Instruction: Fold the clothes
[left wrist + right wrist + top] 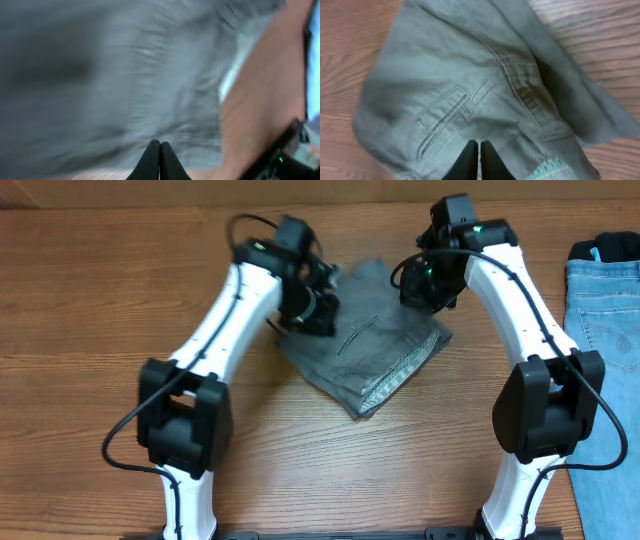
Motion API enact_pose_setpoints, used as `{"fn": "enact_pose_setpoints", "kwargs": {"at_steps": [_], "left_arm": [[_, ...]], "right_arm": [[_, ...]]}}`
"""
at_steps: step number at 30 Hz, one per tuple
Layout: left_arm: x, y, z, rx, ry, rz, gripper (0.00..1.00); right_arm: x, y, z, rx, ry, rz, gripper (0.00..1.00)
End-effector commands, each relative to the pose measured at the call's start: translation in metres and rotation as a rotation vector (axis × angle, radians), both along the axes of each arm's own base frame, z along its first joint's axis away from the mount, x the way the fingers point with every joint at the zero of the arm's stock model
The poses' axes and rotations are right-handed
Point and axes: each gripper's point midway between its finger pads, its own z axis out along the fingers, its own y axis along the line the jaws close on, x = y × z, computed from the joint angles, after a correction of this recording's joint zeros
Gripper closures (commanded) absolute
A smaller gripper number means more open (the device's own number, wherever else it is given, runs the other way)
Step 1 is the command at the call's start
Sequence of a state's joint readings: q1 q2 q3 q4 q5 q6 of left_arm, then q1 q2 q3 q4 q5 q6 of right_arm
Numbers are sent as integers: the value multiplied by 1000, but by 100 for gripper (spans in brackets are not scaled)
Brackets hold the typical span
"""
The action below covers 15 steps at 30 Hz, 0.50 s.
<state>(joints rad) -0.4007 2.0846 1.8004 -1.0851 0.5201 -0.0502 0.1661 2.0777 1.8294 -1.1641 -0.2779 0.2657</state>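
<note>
Grey woven cotton shorts [370,345] lie crumpled and partly folded mid-table, back side up, slit back pocket [442,122] showing, pale inner lining [395,380] peeking at the near right corner. Left claw [160,150] sits at the shorts' far left edge, tips pressed together well above blurred grey cloth; can't tell if any fabric is nipped. Right claw [480,150] is at the far right edge, tips also pressed together over the pocket area, same doubt about a pinch. Brown wood-grain table [100,280] underneath. Light blue denim jeans [600,310] lie flat at the table's right edge, well apart from the shorts.
</note>
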Motion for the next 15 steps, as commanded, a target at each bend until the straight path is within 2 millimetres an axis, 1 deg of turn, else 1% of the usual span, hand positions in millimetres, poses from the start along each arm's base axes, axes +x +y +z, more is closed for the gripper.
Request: {"fn": "enact_pose_setpoints", "kwargs": {"at_steps": [1, 3, 5, 8, 11, 15], "left_arm": [[-21, -29, -5, -78, 41, -38, 96], [-29, -38, -13, -81, 52, -49, 96], [-42, -47, -21, -92, 77, -75, 96], [-61, -53, -32, -88, 125, -103, 96], [-78, -49, -49, -57, 171, -111, 96], [-97, -35, -79, -24, 230, -100, 96]], "right_arm": [[-8, 2, -23, 27, 47, 2, 93], [-10, 2, -34, 34, 60, -14, 93], [-13, -1, -46, 33, 73, -34, 93], [-17, -7, -63, 32, 97, -65, 93], [-17, -13, -79, 35, 117, -106, 93], [-14, -16, -98, 47, 141, -124, 95]]}}
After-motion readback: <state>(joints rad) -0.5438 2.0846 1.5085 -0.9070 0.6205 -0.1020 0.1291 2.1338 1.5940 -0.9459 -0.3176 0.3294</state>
